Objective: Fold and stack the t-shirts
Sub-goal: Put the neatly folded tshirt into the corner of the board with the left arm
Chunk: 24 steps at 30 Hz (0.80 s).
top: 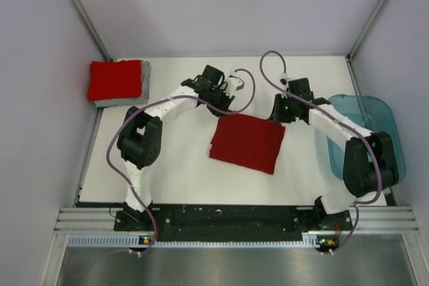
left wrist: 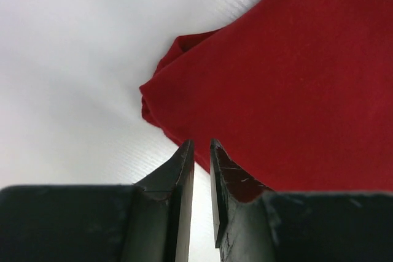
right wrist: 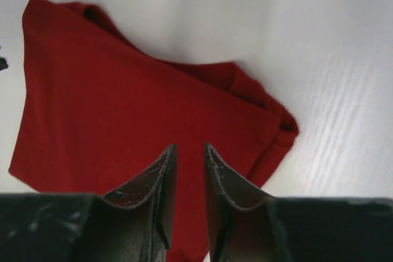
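Observation:
A dark red t-shirt (top: 247, 142) lies folded in a rough square at the middle of the table. My left gripper (top: 225, 106) hovers at its far left corner; in the left wrist view the shirt (left wrist: 295, 84) lies ahead of the gripper (left wrist: 199, 144), whose jaws stand a narrow gap apart and hold nothing. My right gripper (top: 275, 114) hovers at its far right corner; in the right wrist view the gripper (right wrist: 189, 146) is over the shirt (right wrist: 123, 115), jaws slightly apart and empty. A brighter red t-shirt (top: 115, 78) lies folded on a grey t-shirt (top: 145, 82) at the far left.
A translucent teal plastic tub (top: 367, 115) stands at the right edge of the table, under my right arm. Grey walls close in the table on the left, back and right. Bare white table (top: 181, 172) lies in front of the dark red shirt.

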Motion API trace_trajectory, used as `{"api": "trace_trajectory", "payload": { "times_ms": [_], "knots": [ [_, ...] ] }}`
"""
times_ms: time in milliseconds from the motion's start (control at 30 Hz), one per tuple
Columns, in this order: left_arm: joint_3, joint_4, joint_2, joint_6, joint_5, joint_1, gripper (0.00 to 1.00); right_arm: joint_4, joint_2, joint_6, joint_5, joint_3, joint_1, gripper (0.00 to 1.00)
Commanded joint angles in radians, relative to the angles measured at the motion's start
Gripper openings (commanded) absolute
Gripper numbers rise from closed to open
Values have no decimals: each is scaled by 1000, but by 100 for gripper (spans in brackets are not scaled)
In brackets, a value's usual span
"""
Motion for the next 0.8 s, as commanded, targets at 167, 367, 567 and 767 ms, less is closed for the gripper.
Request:
{"api": "trace_trajectory", "payload": {
  "times_ms": [167, 367, 567, 767],
  "knots": [
    [150, -25, 187, -79, 46, 4, 22, 119, 145, 125, -71, -53, -54, 12],
    [231, -59, 264, -136, 1, 49, 23, 124, 208, 131, -5, -29, -68, 14],
    [257, -74, 218, -122, 35, 53, 33, 80, 227, 102, 13, 31, -74, 19],
    [78, 12, 30, -297, -36, 84, 52, 35, 47, 100, 45, -5, -74, 39]
  ]
}}
